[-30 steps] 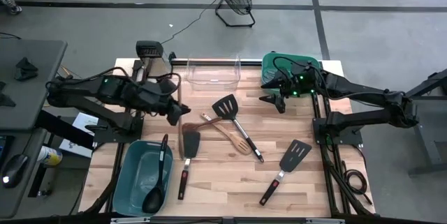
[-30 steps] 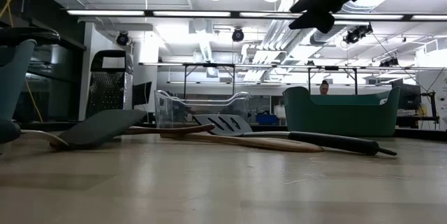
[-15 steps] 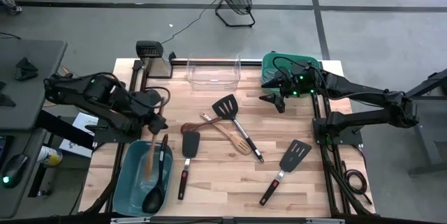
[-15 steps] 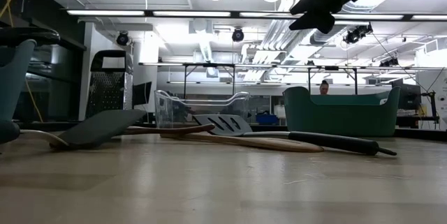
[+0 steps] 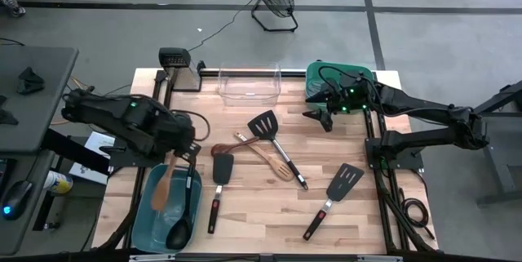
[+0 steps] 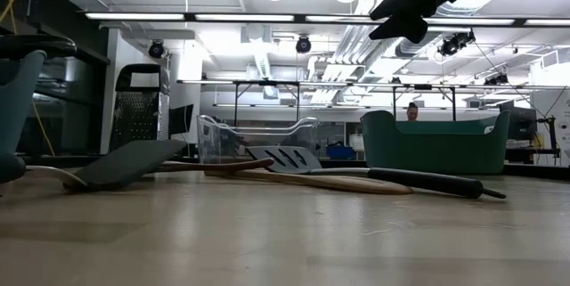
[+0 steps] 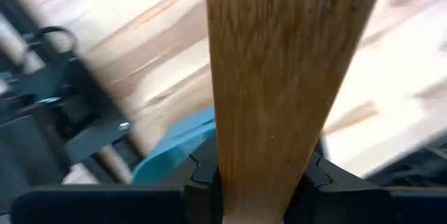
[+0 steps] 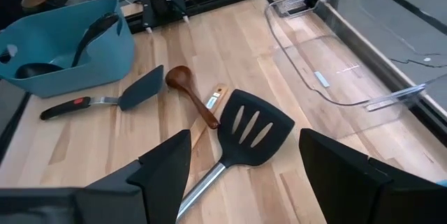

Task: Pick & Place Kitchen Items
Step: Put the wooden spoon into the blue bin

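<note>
My left gripper (image 5: 183, 153) is shut on a brown wooden utensil (image 5: 165, 185), held over the far rim of the teal tub (image 5: 151, 213). The utensil's broad end (image 5: 161, 197) points toward the table's near edge, above the tub. A black ladle (image 5: 184, 211) lies in the tub, its handle on the rim. My right gripper (image 5: 320, 118) is open and empty, in the air beside the green tub (image 5: 352, 73). Black turners (image 5: 221, 170) (image 5: 346, 179), a slotted turner (image 5: 264, 125), a wooden spoon (image 5: 223, 148) and a wooden slotted spatula (image 5: 279, 167) lie flat on the table. My left gripper pinches the wooden utensil's flat handle (image 7: 260, 155) between its two fingers (image 7: 204, 176), one on each narrow edge. The utensil runs on past the fingers and widens away from them. It is lifted clear, slanting toward the near-left over the teal tub.
A clear plastic bin (image 5: 249, 84) stands at the table's far edge, with a dark grater (image 5: 174, 59) to its left. The slotted turner (image 8: 251, 128) and wooden spoon (image 8: 193, 90) lie in front of my right gripper. Bare wood shows at the near middle of the table.
My left gripper has carried the wooden utensil from the table's left middle toward the near-left, over the teal tub. The utensil has swung so its broad end points to the near edge above the tub. My right arm has kept still.
</note>
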